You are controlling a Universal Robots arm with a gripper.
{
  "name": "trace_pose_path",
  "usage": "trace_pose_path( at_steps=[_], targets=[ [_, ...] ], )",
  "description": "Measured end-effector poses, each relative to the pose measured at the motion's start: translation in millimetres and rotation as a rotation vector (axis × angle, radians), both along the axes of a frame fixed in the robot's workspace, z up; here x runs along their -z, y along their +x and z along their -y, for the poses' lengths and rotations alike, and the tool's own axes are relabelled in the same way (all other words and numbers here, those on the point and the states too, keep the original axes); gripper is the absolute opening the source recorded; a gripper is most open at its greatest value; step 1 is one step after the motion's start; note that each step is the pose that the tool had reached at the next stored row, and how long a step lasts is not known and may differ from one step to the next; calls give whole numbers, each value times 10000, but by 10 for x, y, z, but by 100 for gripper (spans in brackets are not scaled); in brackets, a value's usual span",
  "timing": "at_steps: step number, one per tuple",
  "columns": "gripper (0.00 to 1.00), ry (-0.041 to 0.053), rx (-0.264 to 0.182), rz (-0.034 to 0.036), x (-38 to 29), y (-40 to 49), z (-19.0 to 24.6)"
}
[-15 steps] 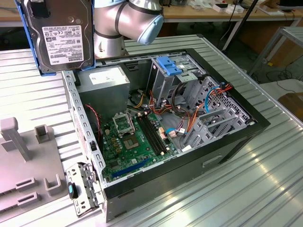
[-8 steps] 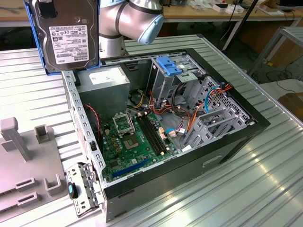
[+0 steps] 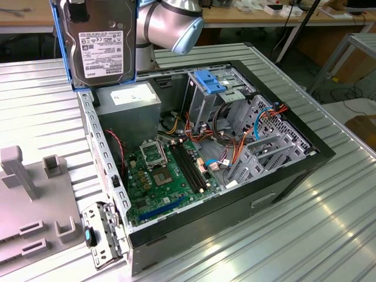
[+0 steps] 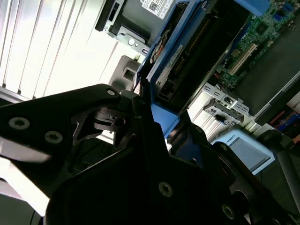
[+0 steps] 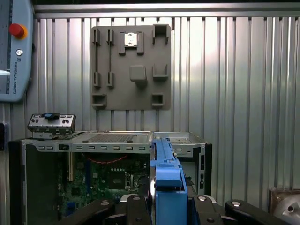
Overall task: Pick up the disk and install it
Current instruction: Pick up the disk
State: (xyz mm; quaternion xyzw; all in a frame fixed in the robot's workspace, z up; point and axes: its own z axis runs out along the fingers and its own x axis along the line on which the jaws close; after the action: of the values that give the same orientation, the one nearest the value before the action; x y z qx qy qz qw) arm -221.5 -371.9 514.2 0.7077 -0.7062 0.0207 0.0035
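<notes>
A ribbed metal bench [image 3: 305, 235] carries a grey fixture plate [image 3: 29, 200] and an open computer case [image 3: 205, 164]. The end effector [image 5: 167, 206] is clamped on the disk [image 3: 103, 50], held upright above the case, so this looks like the carry step. Seating calls for aligning its rails with the drive cage [image 3: 214, 97] below.

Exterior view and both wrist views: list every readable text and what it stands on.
Flat rectangular grey metal disk, white label: black print, too small to read.
Large grey power-supply box, white sticker: too small to read.
Grey teach pendant in the first wrist view: lettering reads UNIVERSAL ROBOTS.
Pendant text readable.
</notes>
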Motion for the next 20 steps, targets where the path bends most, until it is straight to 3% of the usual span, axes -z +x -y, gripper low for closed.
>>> trace_pose_path(
  at_steps=[3, 6, 9, 16, 20],
  targets=[
    [37, 1, 0, 0, 2, 80, 7],
    [37, 1, 3, 0, 5, 129, 50],
    [37, -1, 5, -1, 10, 234, 71],
    [37, 0, 5, -1, 41, 672, 77],
    [37, 1, 5, -1, 65, 970, 77]
  ],
)
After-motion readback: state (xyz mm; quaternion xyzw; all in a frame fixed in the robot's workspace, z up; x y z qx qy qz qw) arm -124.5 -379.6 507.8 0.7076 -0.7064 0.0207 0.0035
